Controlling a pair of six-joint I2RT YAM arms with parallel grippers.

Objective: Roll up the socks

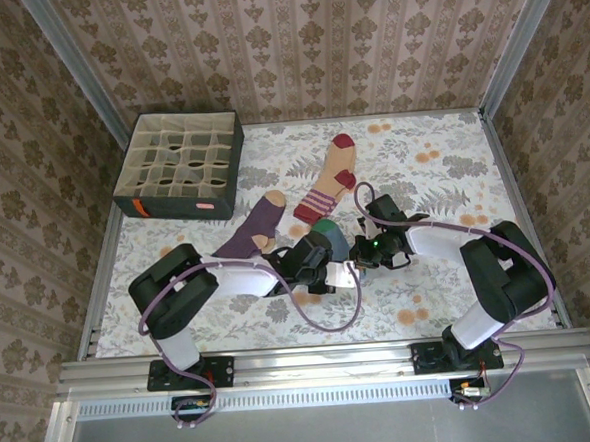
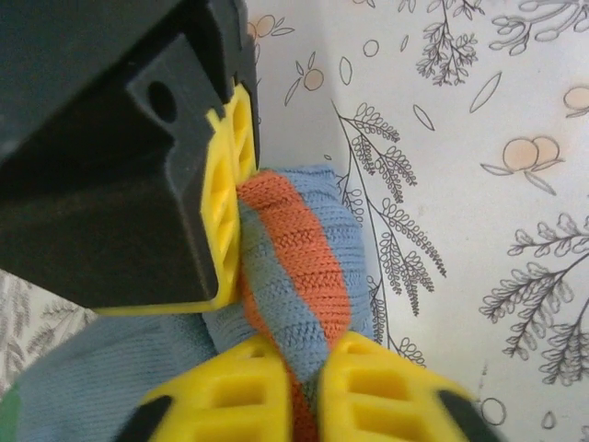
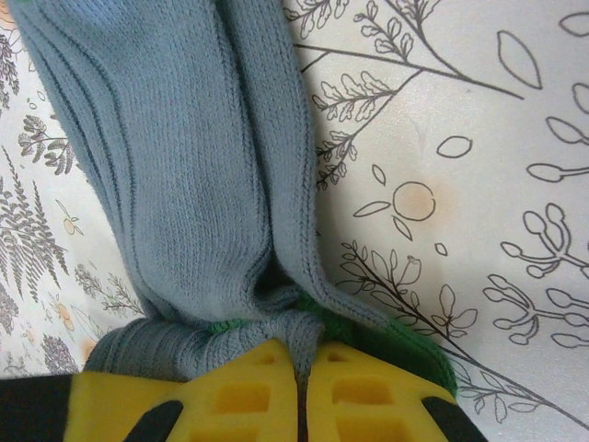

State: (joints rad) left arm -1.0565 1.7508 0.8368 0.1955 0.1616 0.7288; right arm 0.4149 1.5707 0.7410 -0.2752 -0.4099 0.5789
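The blue sock [image 3: 202, 166] is soft and floppy, so grab its ends. The left tool [image 2: 308, 382] pinches the orange cuff [image 2: 304, 258] between its tips, and the right tool [image 3: 299, 373] pinches the blue-grey knit [image 3: 405, 345] — both clenched.

Dark grid box [image 1: 174, 202], floral tablecloth [image 1: 443, 187]

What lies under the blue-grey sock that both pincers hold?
The flowered table cover shows beside the blue-grey sock, so it likely rests on that. The spot directly beneath is hidden by the knit, the left pincer and the right pincer.
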